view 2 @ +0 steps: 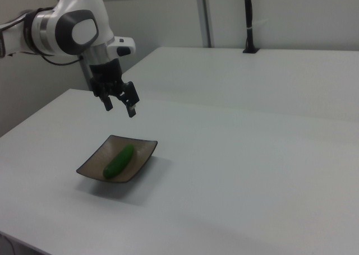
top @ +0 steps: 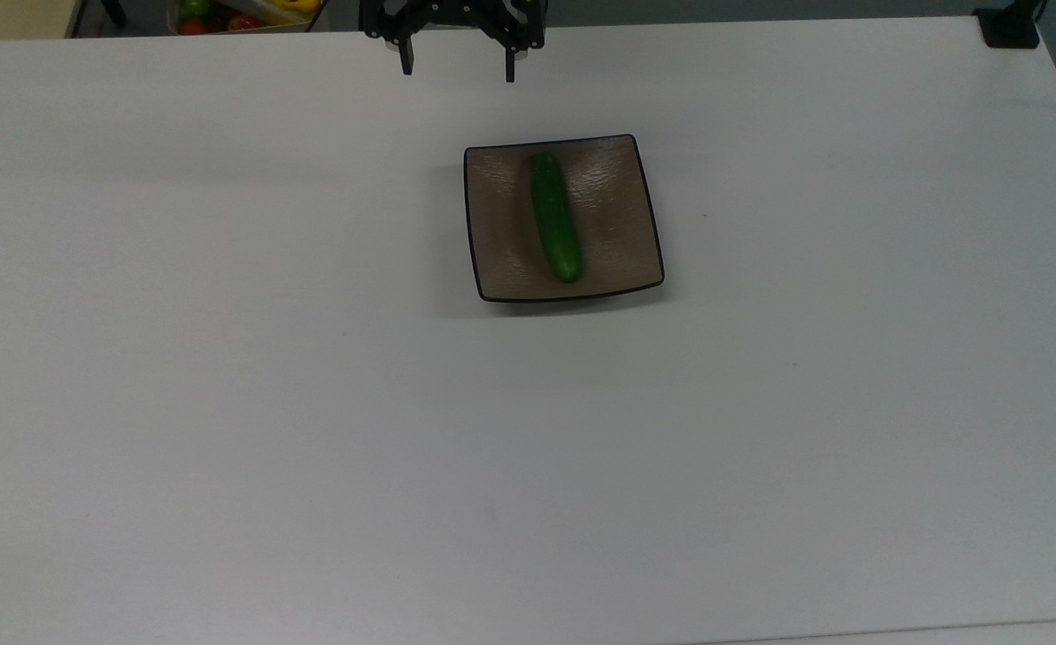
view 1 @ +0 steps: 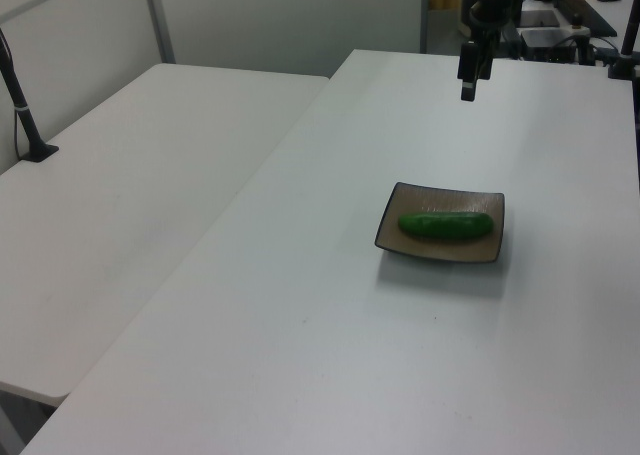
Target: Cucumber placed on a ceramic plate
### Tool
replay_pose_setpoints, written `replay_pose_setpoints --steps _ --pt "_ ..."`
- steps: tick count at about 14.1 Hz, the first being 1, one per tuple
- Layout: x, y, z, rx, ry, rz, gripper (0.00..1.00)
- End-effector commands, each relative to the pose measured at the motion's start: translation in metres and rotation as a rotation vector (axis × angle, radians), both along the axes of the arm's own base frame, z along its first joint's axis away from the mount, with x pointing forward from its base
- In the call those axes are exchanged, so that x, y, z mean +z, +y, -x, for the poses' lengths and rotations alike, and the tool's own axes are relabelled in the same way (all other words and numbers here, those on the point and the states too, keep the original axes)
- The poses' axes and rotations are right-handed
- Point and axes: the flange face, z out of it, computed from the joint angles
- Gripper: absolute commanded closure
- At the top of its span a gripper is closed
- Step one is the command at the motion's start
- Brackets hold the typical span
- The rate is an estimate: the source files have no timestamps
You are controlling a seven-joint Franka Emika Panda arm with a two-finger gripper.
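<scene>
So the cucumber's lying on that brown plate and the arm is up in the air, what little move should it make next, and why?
Probably none toward the cucumber: it lies wholly on the ceramic plate, touched by nothing. The gripper hangs open and empty above the table, off the plate's far edge. I would just let the arm rise a little higher, clear of the plate, and stop.

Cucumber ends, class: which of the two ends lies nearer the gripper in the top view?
The end at the top view's top: the cucumber lies lengthwise on the ceramic plate, its other end pointing away from the open gripper.
</scene>
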Motion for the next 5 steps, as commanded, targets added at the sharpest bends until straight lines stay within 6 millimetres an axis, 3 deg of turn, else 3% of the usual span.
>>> replay_pose_setpoints --steps 1,5 --pt "0.0003 -0.0006 0.0050 0.020 0.011 0.006 0.00" --pt "-0.0024 0.0003 0.0049 0.077 0.018 0.008 0.00"
